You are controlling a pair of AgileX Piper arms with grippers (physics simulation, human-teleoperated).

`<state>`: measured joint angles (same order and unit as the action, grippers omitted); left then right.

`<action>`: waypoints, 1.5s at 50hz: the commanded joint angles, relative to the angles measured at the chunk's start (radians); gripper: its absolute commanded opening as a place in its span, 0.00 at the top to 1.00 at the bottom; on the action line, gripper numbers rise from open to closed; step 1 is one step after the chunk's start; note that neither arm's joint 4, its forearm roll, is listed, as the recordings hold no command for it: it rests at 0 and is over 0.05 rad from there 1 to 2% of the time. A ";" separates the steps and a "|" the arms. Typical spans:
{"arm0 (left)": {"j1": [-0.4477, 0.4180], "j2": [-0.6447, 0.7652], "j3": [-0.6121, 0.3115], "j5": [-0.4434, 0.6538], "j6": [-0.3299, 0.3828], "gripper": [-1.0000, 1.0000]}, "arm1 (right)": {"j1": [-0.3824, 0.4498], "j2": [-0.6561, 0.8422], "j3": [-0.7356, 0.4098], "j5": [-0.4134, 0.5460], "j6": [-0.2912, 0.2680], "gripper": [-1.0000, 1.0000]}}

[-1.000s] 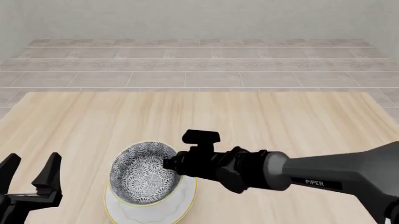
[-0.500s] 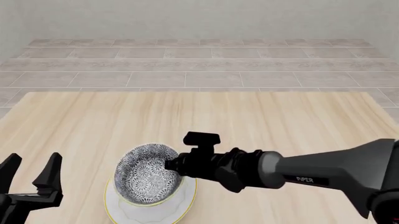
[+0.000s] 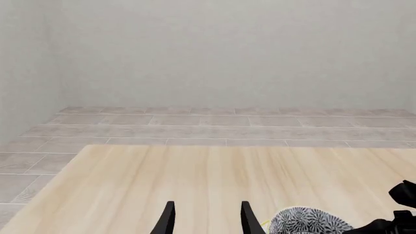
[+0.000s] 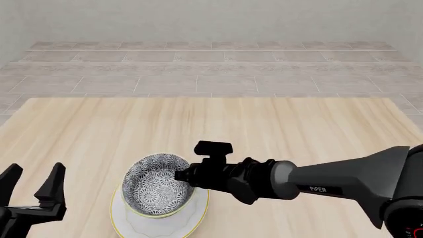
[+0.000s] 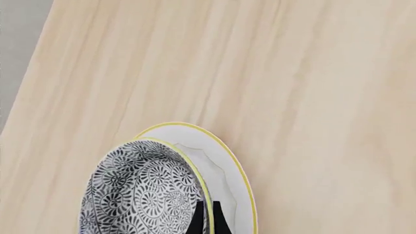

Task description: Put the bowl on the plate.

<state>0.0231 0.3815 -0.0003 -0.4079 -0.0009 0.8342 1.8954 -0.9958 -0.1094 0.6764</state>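
The patterned bowl (image 4: pixel 154 184) hangs low over the white plate (image 4: pixel 193 221) near the table's front edge, left of centre, tilted a little. Its base looks down at the plate's face, but I cannot tell whether they touch. My right gripper (image 4: pixel 180 174) reaches in from the right and is shut on the bowl's right rim. In the right wrist view its fingers (image 5: pixel 216 218) pinch the rim of the bowl (image 5: pixel 140 195) above the plate (image 5: pixel 224 168). My left gripper (image 4: pixel 35 169) stands open and holds nothing at the front left, apart from both dishes.
The left wrist view shows the left gripper (image 3: pixel 208 217), the bowl (image 3: pixel 305 224) beside it and part of the right arm (image 3: pixel 404 195). Bare wooden table (image 4: pixel 264 119) stretches behind and to the right, with tiled floor and wall beyond.
The right gripper has lowered the bowl slightly and turned it more level over the plate. The left gripper has stayed still.
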 commanded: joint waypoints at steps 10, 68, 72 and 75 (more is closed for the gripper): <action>0.002 -0.012 0.000 0.008 0.000 0.00 | 0.035 0.014 0.026 -0.041 0.013 1.00; -0.001 0.110 -0.002 -0.114 0.008 0.00 | 0.022 -0.341 0.034 0.213 -0.174 0.00; -0.002 0.118 -0.003 -0.120 0.008 0.00 | 0.026 -0.360 0.036 0.224 -0.177 0.00; -0.003 0.120 -0.003 -0.122 0.008 0.00 | 0.029 -0.372 0.038 0.231 -0.181 0.00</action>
<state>0.0210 0.4872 -0.0023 -0.5167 0.0069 0.8624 1.5680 -0.9614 0.0914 0.5129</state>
